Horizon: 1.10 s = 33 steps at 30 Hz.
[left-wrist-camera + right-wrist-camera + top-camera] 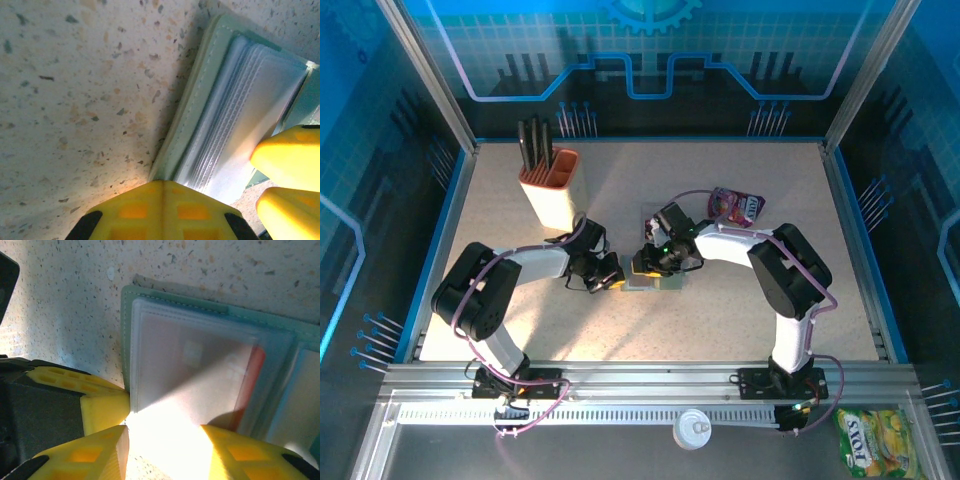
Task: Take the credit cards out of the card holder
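Observation:
The card holder [650,284] lies open on the table between both grippers. In the left wrist view its grey-green cover [200,100] and clear ribbed sleeves fill the right half. My left gripper [163,184] is shut, its tip against the wallet's near corner. My right gripper [165,432] is open and straddles the near edge of a translucent sleeve [190,355]. A red credit card [254,371] shows through that sleeve at its right edge. The left gripper's yellow fingers [102,405] touch the wallet's left edge. Other cards are hidden.
An orange-and-cream knife block with black-handled knives [550,185] stands at the back left. A pink snack pouch [735,205] lies behind the right arm. A yellow-green packet [880,442] and a white cap [692,430] sit off the table by the rail.

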Each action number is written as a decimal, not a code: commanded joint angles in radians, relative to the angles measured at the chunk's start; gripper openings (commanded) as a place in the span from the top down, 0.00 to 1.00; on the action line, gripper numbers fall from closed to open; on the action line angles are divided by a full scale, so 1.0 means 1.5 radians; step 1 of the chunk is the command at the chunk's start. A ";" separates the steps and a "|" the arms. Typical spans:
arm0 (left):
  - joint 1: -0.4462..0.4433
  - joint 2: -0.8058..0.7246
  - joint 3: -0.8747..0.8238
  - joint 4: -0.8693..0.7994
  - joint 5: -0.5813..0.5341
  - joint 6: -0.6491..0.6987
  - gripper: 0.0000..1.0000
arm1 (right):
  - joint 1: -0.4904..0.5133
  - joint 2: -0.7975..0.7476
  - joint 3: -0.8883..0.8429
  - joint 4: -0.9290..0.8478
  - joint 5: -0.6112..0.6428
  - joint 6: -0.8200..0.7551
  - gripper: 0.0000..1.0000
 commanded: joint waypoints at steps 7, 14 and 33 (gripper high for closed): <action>-0.001 0.016 0.016 -0.023 -0.019 0.015 1.00 | -0.001 -0.016 0.013 -0.079 0.058 -0.037 0.57; 0.001 0.006 0.020 -0.018 -0.010 0.012 1.00 | -0.007 -0.020 0.000 -0.070 0.057 -0.036 0.57; -0.008 -0.019 0.073 0.048 0.035 -0.060 0.79 | -0.042 -0.021 -0.073 0.038 -0.025 -0.012 0.57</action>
